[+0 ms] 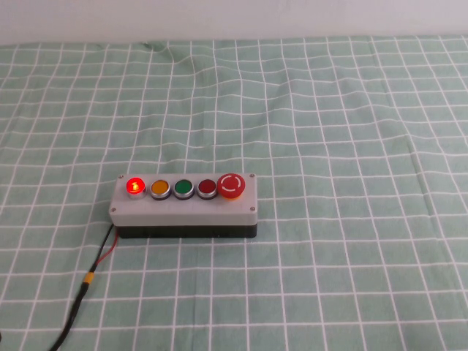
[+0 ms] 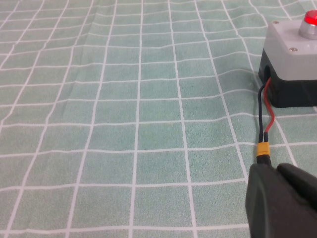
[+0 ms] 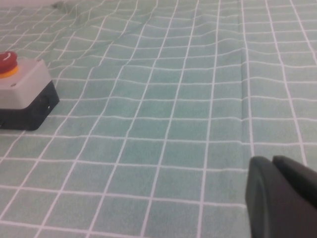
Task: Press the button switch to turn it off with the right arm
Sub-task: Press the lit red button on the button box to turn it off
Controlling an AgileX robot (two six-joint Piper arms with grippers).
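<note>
- Grey box [image 1: 184, 201] with a black base, flat on the desk's green checked cloth [image 1: 329, 131], a little left of centre in the high view.
- 5 buttons in 1 row on top: lit button [image 1: 135, 186], glowing red, at the robot's left end.
- Then orange button [image 1: 159, 187], green button [image 1: 183, 188] and dark red button [image 1: 207, 188], with a red mushroom button [image 1: 232, 186] at the right end.
- Black and red cable [image 1: 86, 281] out of the box's left end, trailing toward the near edge, with a yellow connector [image 2: 262, 149] partway along.
- Left end effector [image 2: 280, 198]: over the cloth on the box's cable side, apart from the box. Nothing seen in its hold. How far open: cannot tell.
- Right end effector [image 3: 280, 196]: over bare cloth, well apart from the box's mushroom end. Nothing seen in its hold. How far open: cannot tell.
</note>
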